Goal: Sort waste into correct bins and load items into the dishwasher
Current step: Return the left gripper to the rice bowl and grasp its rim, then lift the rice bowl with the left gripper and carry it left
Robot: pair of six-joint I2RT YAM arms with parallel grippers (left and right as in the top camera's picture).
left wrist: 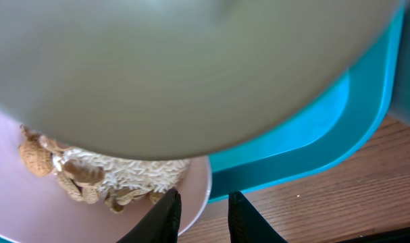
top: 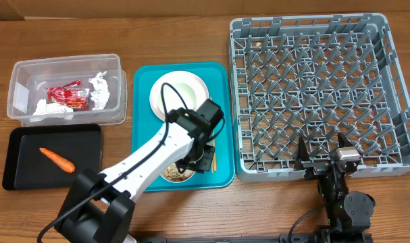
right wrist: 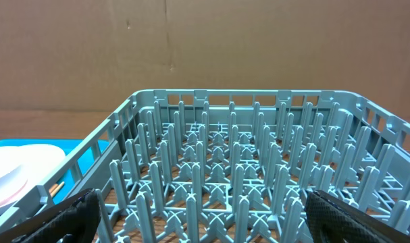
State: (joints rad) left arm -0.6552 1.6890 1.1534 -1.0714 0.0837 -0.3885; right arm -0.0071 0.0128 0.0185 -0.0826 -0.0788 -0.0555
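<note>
My left gripper (top: pixel 199 160) hangs over the near end of the teal tray (top: pixel 140 101). It is open, its jaws a little apart and astride the rim of a white bowl (left wrist: pixel 198 185). One finger is inside against the rim and the other outside, clear of it. The bowl (top: pixel 177 175) holds beige nuts (left wrist: pixel 36 158) and white rice (left wrist: pixel 137 172). A round white plate (top: pixel 180 94) lies at the tray's far end, and wooden chopsticks (top: pixel 216 162) lie beside the gripper. My right gripper (top: pixel 323 152) is open at the front edge of the grey dish rack (top: pixel 313 20), with only pegs (right wrist: pixel 235 189) between its fingers.
A clear tub (top: pixel 19 101) at the far left holds a red wrapper (top: pixel 66 96) and white tissues (top: pixel 100 91). The black tray (top: pixel 19 175) in front of it carries an orange carrot piece (top: pixel 57 159). A large blurred white dish (left wrist: pixel 191 67) fills the top of the left wrist view.
</note>
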